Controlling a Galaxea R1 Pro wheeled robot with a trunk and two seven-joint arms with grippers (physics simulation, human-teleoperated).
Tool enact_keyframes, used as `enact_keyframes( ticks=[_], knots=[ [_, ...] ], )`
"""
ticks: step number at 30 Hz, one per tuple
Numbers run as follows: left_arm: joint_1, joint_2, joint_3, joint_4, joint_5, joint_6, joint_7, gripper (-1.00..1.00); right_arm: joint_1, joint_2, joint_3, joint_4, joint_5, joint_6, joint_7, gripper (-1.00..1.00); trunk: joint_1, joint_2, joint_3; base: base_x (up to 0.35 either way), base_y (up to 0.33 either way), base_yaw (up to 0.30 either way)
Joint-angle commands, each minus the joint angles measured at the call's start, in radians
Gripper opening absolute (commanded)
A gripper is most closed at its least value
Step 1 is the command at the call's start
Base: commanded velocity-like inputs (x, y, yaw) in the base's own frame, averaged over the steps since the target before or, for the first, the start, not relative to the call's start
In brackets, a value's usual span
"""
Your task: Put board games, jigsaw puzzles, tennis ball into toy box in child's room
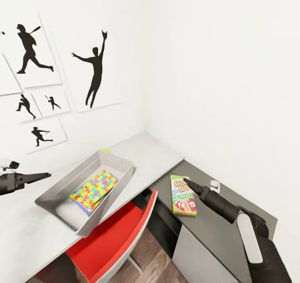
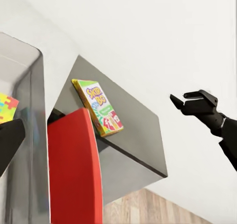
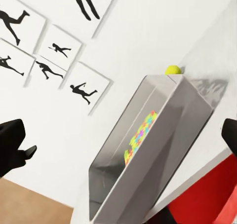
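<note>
The light-grey toy box (image 1: 54,193) stands on the pale table (image 1: 158,150), with a jigsaw puzzle (image 1: 94,186) lying flat inside it. Behind its far rim peeks the yellow tennis ball (image 1: 106,150) (image 3: 172,69). A Skip-Bo board game (image 1: 183,194) (image 2: 98,107) lies on the lower dark grey section. My right gripper (image 1: 186,182) (image 2: 180,99) is up and well away from that box, open and holding nothing. To the left of the toy box and above the table, my left gripper (image 1: 41,176) is open and holds nothing. The bed is out of view.
A red chair (image 1: 112,241) is tucked under the table in front of the toy box. Two white walls meet in a corner behind the table, and black silhouette posters (image 1: 96,70) hang on the left one. A small white object (image 1: 214,185) is part of my right gripper.
</note>
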Motion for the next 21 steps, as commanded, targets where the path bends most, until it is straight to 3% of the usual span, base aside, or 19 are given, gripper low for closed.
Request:
enact_keyframes(
  ticks=[1, 8, 16, 21],
  knots=[
    [0.0, 0.001, 0.0, -0.001, -0.001, 0.011, -0.004, 1.0, 0.008, 0.0, -0.011, -0.003, -0.001, -0.005, 0.014, 1.0, 0.001, -0.002, -0.001, 0.0, 0.0, -0.202],
    [-0.002, 0.001, 0.001, -0.024, -0.001, 0.011, -0.004, 1.0, 0.059, -0.003, -0.076, -0.006, 0.005, -0.065, 0.124, 1.0, 0.001, -0.002, 0.009, 0.0, -0.017, -0.202],
    [-0.002, 0.0, -0.001, -0.037, 0.0, 0.011, -0.004, 1.0, 0.067, -0.012, -0.138, -0.004, 0.008, -0.07, 0.149, 1.0, 0.001, -0.002, 0.019, 0.0, -0.168, -0.194],
    [-0.002, -0.002, -0.003, -0.039, 0.0, 0.011, -0.004, 1.0, 0.07, -0.014, -0.165, -0.007, 0.012, -0.072, 0.156, 1.0, 0.001, -0.002, 0.022, 0.0, -0.273, -0.063]
  ],
)
